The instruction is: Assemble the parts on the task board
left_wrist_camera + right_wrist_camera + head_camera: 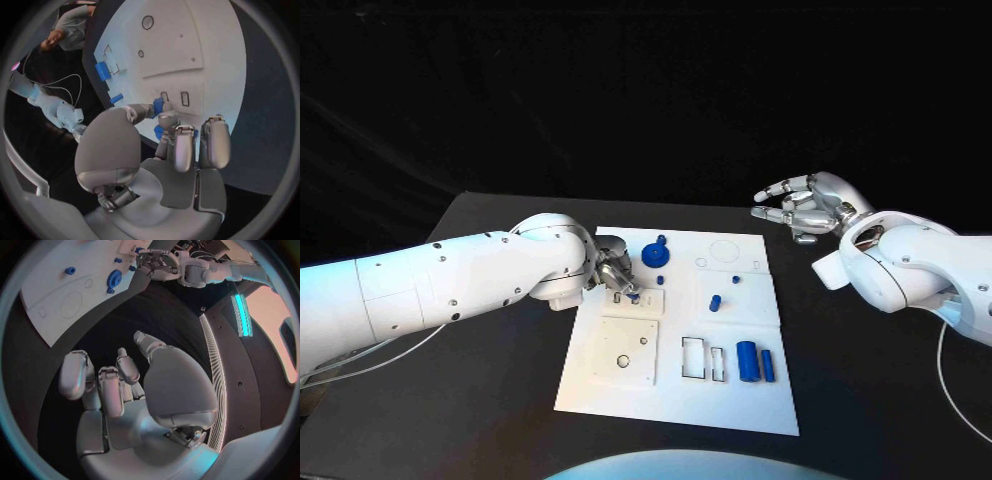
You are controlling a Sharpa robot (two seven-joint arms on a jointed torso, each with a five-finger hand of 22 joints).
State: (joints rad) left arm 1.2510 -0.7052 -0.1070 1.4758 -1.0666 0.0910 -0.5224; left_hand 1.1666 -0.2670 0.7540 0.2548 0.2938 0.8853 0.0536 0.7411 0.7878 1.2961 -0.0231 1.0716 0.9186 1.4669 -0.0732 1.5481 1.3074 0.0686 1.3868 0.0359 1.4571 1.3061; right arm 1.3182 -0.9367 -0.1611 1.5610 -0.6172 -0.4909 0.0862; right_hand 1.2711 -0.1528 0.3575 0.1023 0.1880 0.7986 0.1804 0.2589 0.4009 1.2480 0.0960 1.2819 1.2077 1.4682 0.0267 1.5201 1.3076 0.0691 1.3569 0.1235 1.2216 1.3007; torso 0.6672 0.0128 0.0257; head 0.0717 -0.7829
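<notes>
The white task board [733,390] lies in the middle of the black table. My left hand [615,272] hovers over the board's far-left part and pinches a small blue part [158,105] between thumb and a finger, just above two small slots [185,98]. A blue disc-shaped part [656,252] lies right beside that hand. Small blue pegs [714,302] stand mid-board, and two blue cylinders [747,360] lie near the front right. My right hand [802,205] hangs beyond the board's far right corner, fingers apart and holding nothing. The right wrist view shows the board [50,315] and the disc [114,278].
A square plate with a hole [626,350] and rectangular outlines [692,357] mark the board's front half. A faint circular recess [724,249] sits at the far right of the board. Bare black table [877,400] lies on both sides.
</notes>
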